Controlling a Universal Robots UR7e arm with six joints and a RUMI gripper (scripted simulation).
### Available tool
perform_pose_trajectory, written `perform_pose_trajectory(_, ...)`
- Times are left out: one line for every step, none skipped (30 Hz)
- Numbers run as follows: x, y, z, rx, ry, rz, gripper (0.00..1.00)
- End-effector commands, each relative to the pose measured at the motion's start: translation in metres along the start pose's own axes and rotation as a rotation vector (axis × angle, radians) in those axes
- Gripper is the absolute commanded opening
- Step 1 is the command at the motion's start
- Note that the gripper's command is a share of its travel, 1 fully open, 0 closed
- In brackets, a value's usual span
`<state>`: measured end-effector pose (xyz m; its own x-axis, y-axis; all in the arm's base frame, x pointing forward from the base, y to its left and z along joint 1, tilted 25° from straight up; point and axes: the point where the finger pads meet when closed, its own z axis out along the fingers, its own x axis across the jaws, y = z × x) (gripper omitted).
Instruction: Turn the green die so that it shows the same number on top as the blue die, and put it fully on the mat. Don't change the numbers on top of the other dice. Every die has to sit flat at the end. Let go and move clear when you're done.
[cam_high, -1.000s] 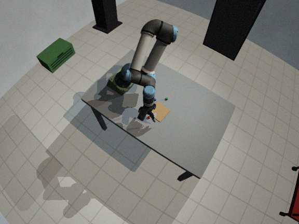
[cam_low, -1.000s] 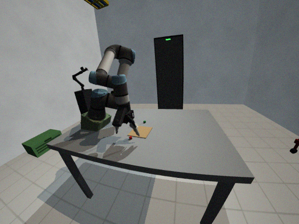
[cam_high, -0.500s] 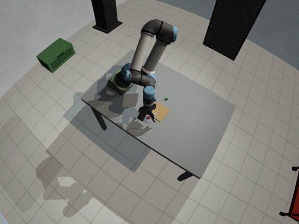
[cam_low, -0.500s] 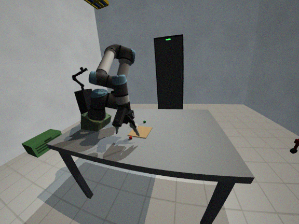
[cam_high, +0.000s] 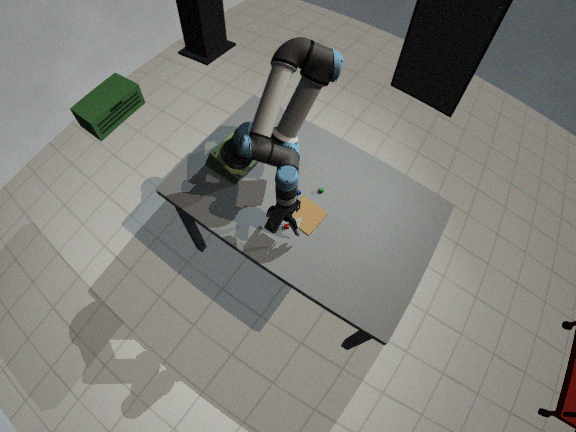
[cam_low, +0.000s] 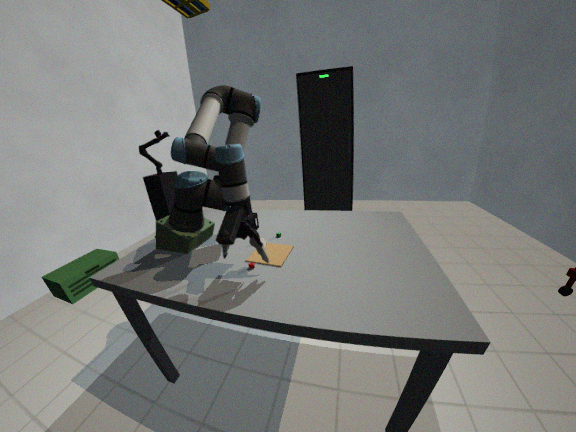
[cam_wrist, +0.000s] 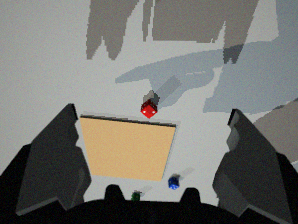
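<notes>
Exterior view: my end effector (cam_high: 284, 229) (cam_low: 246, 258) (cam_wrist: 152, 107) hangs wide open near the red die (cam_high: 286, 226) (cam_low: 251, 265) (cam_wrist: 149, 109); the green die (cam_high: 321, 190) (cam_low: 278, 235) (cam_wrist: 135, 196) lies to its far right, beyond the mat (cam_high: 311, 215) (cam_low: 275, 254) (cam_wrist: 129, 149).

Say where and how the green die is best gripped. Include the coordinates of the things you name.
Probably by two opposite side faces at mid-height, with the claw (cam_high: 285, 224) (cam_low: 246, 257) (cam_wrist: 152, 107) coming from straight above. The green die (cam_high: 321, 190) (cam_low: 278, 234) (cam_wrist: 135, 196) is a small cube standing on the table (cam_high: 380, 240) (cam_low: 350, 280) (cam_wrist: 40, 65), off the mat (cam_high: 311, 215) (cam_low: 280, 254) (cam_wrist: 127, 149), with space around it for both fingers.
</notes>
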<state>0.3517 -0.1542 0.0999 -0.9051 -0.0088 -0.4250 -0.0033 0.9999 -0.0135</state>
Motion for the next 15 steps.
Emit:
perform_pose_trajectory(-0.0003, -0.0002, -0.0002, 0.001, 0.0, 0.0, 1.0)
perform_pose_trajectory(-0.0003, -0.0002, -0.0002, 0.001, 0.0, 0.0, 1.0)
perform_pose_trajectory(-0.0003, -0.0002, -0.0002, 0.001, 0.0, 0.0, 1.0)
perform_pose_trajectory(-0.0003, -0.0002, -0.0002, 0.001, 0.0, 0.0, 1.0)
perform_pose_trajectory(-0.0003, -0.0002, -0.0002, 0.001, 0.0, 0.0, 1.0)
perform_pose_trajectory(-0.0003, -0.0002, -0.0002, 0.001, 0.0, 0.0, 1.0)
perform_pose_trajectory(-0.0003, -0.0002, -0.0002, 0.001, 0.0, 0.0, 1.0)
perform_pose_trajectory(-0.0003, -0.0002, -0.0002, 0.001, 0.0, 0.0, 1.0)
perform_pose_trajectory(-0.0002, -0.0002, -0.0002, 0.001, 0.0, 0.0, 1.0)
perform_pose_trajectory(-0.0002, -0.0001, -0.0002, 0.001, 0.0, 0.0, 1.0)
perform_pose_trajectory(-0.0002, 0.0001, -0.0002, 0.001, 0.0, 0.0, 1.0)
perform_pose_trajectory(-0.0001, 0.0003, -0.0002, 0.001, 0.0, 0.0, 1.0)
perform_pose_trajectory(0.0, 0.0006, -0.0002, 0.001, 0.0, 0.0, 1.0)
perform_pose_trajectory(0.0002, 0.0011, -0.0002, 0.001, 0.0, 0.0, 1.0)
perform_pose_trajectory(0.0003, 0.0017, -0.0002, 0.001, 0.0, 0.0, 1.0)
